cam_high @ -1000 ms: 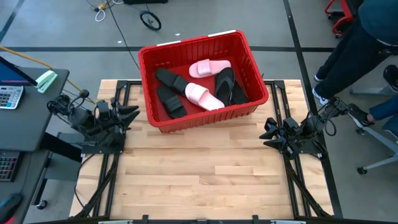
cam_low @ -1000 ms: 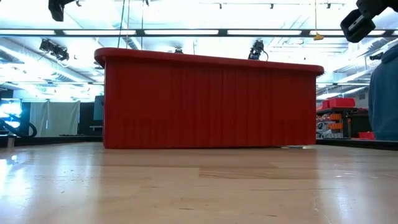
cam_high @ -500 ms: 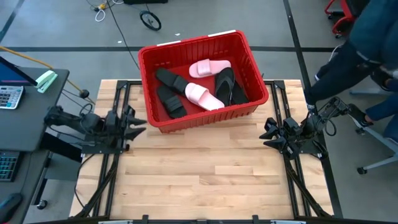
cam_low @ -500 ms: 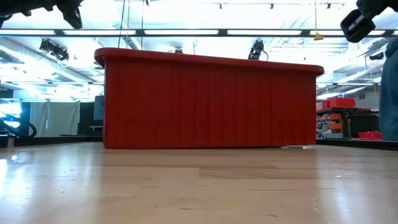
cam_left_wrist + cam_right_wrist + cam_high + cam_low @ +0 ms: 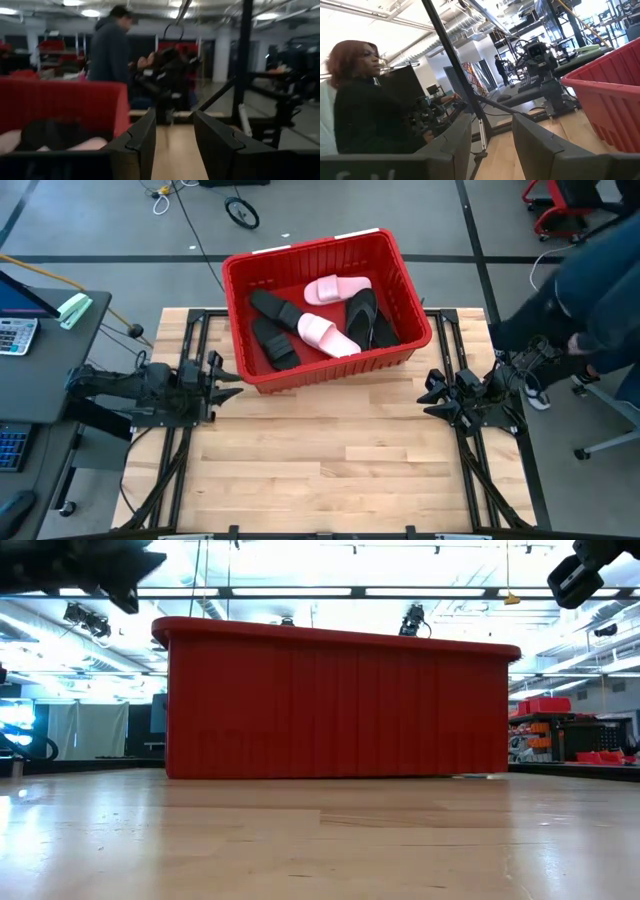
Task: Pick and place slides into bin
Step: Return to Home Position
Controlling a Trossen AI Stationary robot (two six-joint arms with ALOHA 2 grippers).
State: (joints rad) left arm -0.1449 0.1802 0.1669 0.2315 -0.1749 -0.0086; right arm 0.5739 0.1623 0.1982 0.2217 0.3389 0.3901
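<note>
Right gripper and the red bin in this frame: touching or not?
Apart. The high view shows a strip of bare table between the right gripper and the bin; the gripper hangs open near the table's right edge.

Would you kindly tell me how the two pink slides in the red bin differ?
The far pink slide lies by the bin's back wall; the near pink slide lies mid-bin. The far one runs almost crosswise; the near one runs diagonally, between black slides. Both are pale pink and inside the bin.
</note>
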